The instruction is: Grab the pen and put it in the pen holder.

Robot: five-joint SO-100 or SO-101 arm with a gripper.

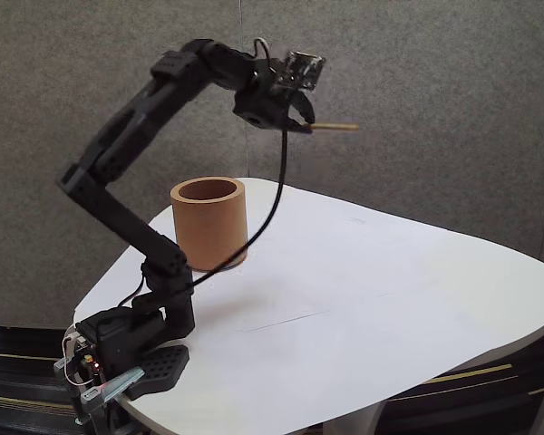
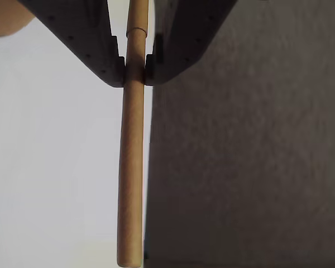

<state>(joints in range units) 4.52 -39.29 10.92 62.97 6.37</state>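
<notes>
High above the table my gripper is shut on the pen, a thin tan stick that juts out level to the right. In the wrist view the pen runs down from between the two dark fingertips, and my gripper pinches it partway along. The pen holder, a wide orange-brown cup, stands upright on the white table below and to the left of the gripper. An edge of the pen holder shows in the wrist view's top left corner.
The white round-cornered table spreads wide to the right of the cup. A black cable hangs from the wrist down past the cup. The arm's base is clamped at the table's front left edge. A grey wall stands behind.
</notes>
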